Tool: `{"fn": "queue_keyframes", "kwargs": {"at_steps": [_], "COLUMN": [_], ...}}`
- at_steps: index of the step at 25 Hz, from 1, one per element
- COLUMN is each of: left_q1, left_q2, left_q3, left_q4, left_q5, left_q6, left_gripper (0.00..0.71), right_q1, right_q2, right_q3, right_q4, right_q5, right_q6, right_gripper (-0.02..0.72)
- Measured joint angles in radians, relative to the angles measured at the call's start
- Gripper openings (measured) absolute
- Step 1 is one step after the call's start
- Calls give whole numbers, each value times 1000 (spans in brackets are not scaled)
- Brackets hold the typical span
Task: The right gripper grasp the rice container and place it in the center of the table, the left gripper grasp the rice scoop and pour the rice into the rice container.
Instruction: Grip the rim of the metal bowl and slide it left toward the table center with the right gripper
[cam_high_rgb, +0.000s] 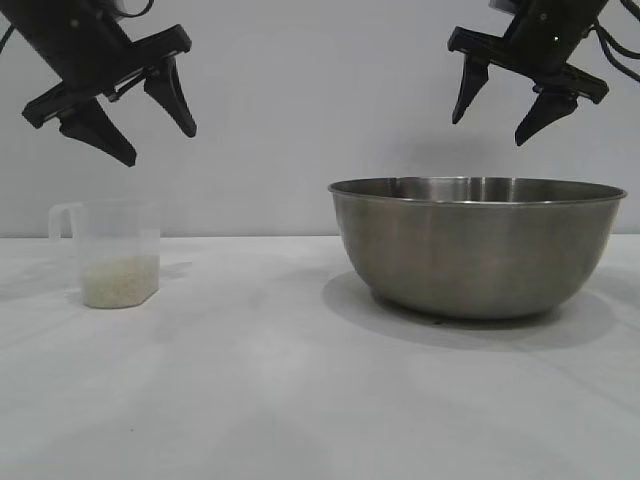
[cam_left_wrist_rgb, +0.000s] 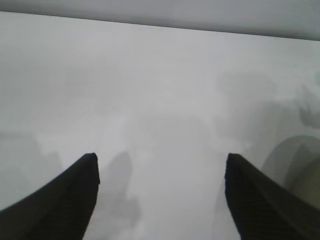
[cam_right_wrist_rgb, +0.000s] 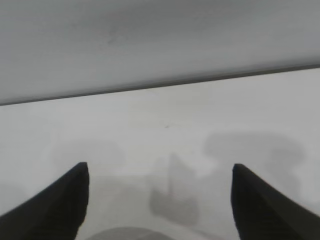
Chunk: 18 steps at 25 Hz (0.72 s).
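Observation:
The rice container, a large steel bowl, stands on the white table right of centre. The rice scoop, a clear plastic cup with a loop handle, stands at the left with rice in its bottom. My left gripper hangs open and empty above the scoop. My right gripper hangs open and empty above the bowl. In the left wrist view my left gripper is open over bare table, with a blurred curved edge at one side that could be the scoop. In the right wrist view my right gripper is open, with the bowl's rim just in sight.
A plain grey wall stands behind the table. White tabletop lies between the scoop and the bowl and in front of both.

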<state>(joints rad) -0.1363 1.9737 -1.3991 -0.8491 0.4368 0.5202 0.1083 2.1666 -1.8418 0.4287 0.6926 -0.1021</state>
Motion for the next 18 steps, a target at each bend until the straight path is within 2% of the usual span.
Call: {"fn": "queue_keyframes", "kwargs": {"at_steps": [8, 11, 14, 18], "left_q1": [0, 0, 0, 0], "left_q2": [0, 0, 0, 0], "left_q3": [0, 0, 0, 0], "left_q4": [0, 0, 0, 0], "left_q5": [0, 2, 4, 8], "left_q6": [2, 2, 2, 2], "left_gripper": [467, 467, 467, 467], "right_q1": [0, 0, 0, 0], "right_q2": [0, 0, -6, -47], "right_q3": [0, -1, -1, -1], "right_q4": [0, -29, -87, -167], "right_q5": [5, 31, 81, 218], "right_q6": [0, 0, 0, 0], "right_gripper": [500, 500, 500, 500]}}
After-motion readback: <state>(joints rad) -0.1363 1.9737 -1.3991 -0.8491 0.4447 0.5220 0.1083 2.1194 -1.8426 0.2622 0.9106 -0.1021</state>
